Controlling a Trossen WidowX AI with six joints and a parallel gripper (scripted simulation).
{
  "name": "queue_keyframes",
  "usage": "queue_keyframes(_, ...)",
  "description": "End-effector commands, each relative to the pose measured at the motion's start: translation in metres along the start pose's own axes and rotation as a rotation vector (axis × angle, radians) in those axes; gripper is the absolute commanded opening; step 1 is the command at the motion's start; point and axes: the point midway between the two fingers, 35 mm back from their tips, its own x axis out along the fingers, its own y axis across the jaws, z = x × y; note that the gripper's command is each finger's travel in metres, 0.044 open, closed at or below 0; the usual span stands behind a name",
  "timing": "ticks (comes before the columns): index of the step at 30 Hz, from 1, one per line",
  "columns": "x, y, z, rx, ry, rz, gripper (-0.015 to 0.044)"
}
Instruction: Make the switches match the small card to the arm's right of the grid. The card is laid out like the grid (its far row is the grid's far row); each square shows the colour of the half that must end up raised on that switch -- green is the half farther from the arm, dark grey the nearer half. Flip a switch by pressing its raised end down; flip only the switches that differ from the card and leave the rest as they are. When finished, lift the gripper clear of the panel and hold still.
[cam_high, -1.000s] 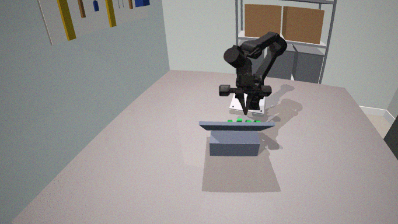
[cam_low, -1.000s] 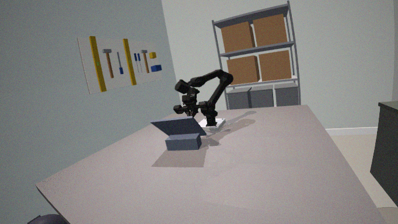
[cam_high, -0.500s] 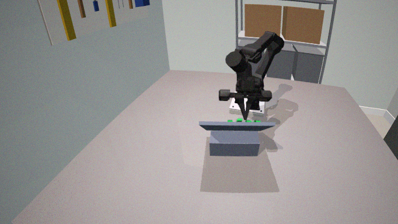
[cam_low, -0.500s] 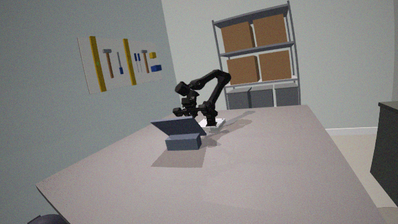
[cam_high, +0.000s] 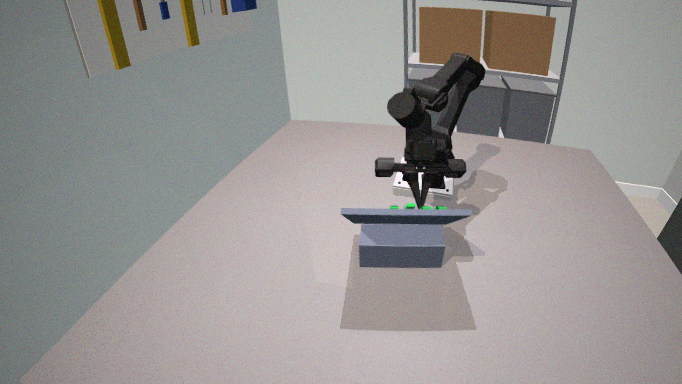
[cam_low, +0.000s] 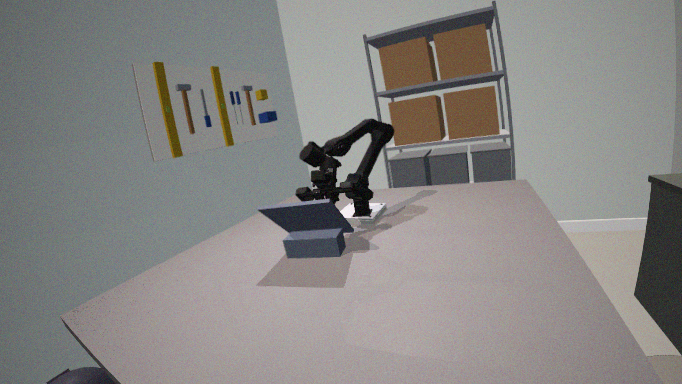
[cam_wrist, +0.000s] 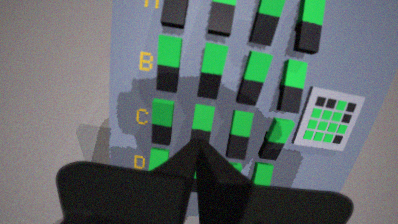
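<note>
Switches, green-and-dark-grey rockers set in a four-by-four grid on a slanted blue-grey panel (cam_wrist: 345, 60), fill the upper middle of the wrist view; the panel rests on a blue-grey block (cam_high: 401, 245) at the centre of the top view, on the pale table (cam_high: 550, 280). The black gripper (cam_wrist: 199, 146) has its two fingers pressed together into a single wedge, holding nothing. My guess is they are kept that way to serve as one narrow poking tip that can press a single rocker end without brushing its neighbours. The tip sits at the lower end of the row C second-column switch (cam_wrist: 203, 119), right over its dark half; whether it is actually touching, I cannot tell.

The panel tilts toward the arm, which likely makes the rocker ends easier to reach from above. Yellow letters run down its left edge: B (cam_wrist: 145, 62), C (cam_wrist: 142, 117) and D (cam_wrist: 139, 162) read clearly, while the top one is cut off by the frame. The small white card (cam_wrist: 328, 120) of green and dark squares lies at the right of the wrist view, just beside the grid, presumably for easy comparison.
</note>
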Motion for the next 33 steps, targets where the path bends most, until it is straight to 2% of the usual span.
queue_keyframes(1,0.0002,-0.0007,-0.0002,0.003,0.001,-0.004,0.0000)
queue_keyframes(33,0.0041,-0.0007,-0.0003,0.003,0.001,-0.004,0.0000)
